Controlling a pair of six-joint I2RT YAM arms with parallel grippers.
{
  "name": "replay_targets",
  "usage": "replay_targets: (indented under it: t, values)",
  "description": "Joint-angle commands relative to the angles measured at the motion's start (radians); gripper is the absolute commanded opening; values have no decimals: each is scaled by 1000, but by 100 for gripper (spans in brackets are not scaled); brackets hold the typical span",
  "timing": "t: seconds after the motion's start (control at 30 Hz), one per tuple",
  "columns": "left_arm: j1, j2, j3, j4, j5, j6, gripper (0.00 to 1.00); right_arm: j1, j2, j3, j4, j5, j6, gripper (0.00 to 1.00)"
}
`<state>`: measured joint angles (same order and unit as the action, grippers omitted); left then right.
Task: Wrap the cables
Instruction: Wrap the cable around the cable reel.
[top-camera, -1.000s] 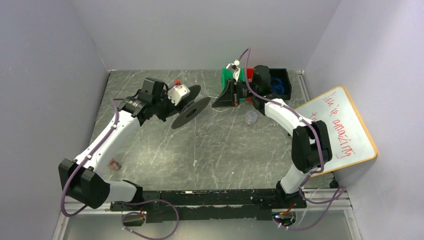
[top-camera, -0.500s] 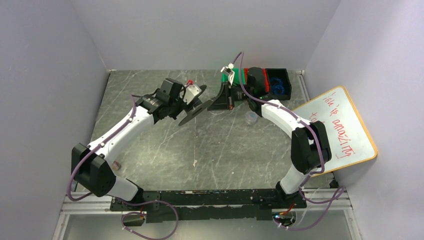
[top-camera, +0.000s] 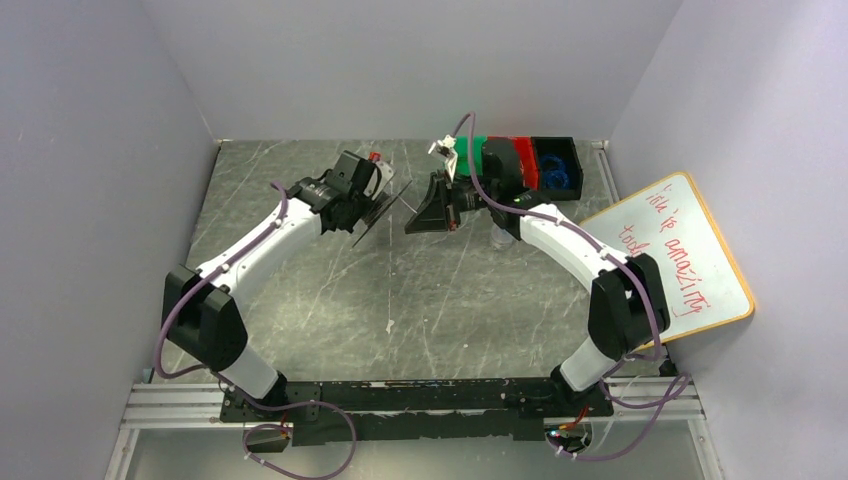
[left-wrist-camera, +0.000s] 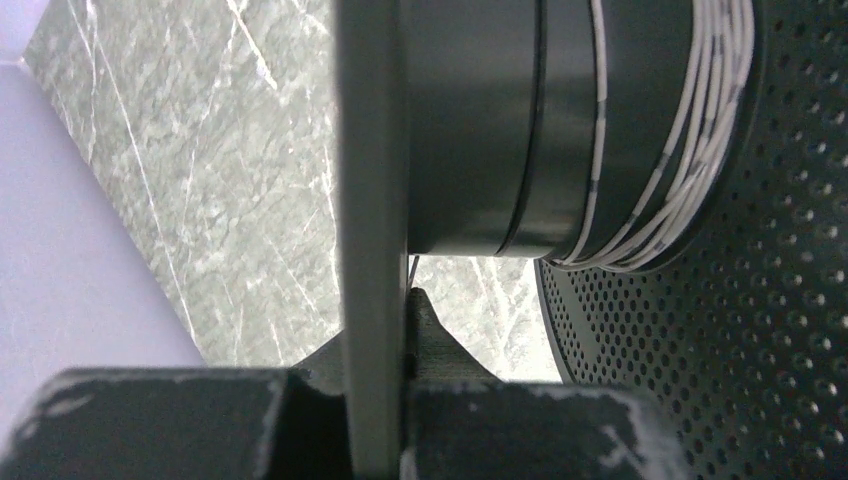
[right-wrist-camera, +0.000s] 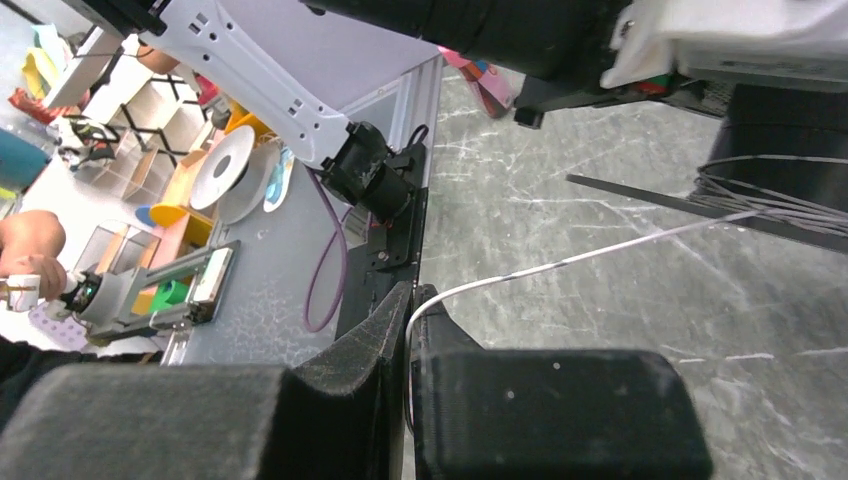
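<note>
A single thin whitish cable (right-wrist-camera: 600, 255) ran taut from the right pincer (right-wrist-camera: 410, 300), whose two fingers were pressed together on it, across to the one black spool (top-camera: 372, 208), held above the desk (top-camera: 300, 290) near its far middle. On the spool's hub the cable (left-wrist-camera: 700, 120) lay in several turns, bunched against the perforated flange (left-wrist-camera: 760, 330), one of two flanges. The other flange (left-wrist-camera: 372, 180), plain and seen edge-on from the left wrist, was clamped between the fingers of the left pincer (left-wrist-camera: 375, 350). Seen from above, the two pincers faced each other closely, left (top-camera: 365, 195) and right (top-camera: 425, 205). Behind the right arm stood three bins in a row along the back wall: one green (top-camera: 470, 148), one red (top-camera: 518, 155) and one black (top-camera: 556, 150) holding blue wire (top-camera: 562, 176). One whiteboard (top-camera: 690, 265) leaned at the right wall, its red handwriting readable only in part, the word "amazing" clearest.
</note>
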<state>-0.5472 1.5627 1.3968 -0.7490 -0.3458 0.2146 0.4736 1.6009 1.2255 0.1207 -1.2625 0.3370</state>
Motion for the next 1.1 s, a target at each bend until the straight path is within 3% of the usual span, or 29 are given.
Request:
replay_targets:
  t: [0.0,0.2,0.5,0.77,1.07]
  values:
    - [30,-4,68,10,-100,-103,2,33,-50,53,-22,-82,-61,7]
    - [46,24,122,-23,-65,-149,2,99,-7,80,-102,-61,-137,7]
    - [64,86,205,-77,-55,-238,2,198,63,175,-357,4,-345,6]
    - [202,76,290,-121,212,-349,2,252,131,217,-446,54,-426,6]
    - [305,-10,266,-56,508,-432,2,273,210,236,-456,52,-415,4]
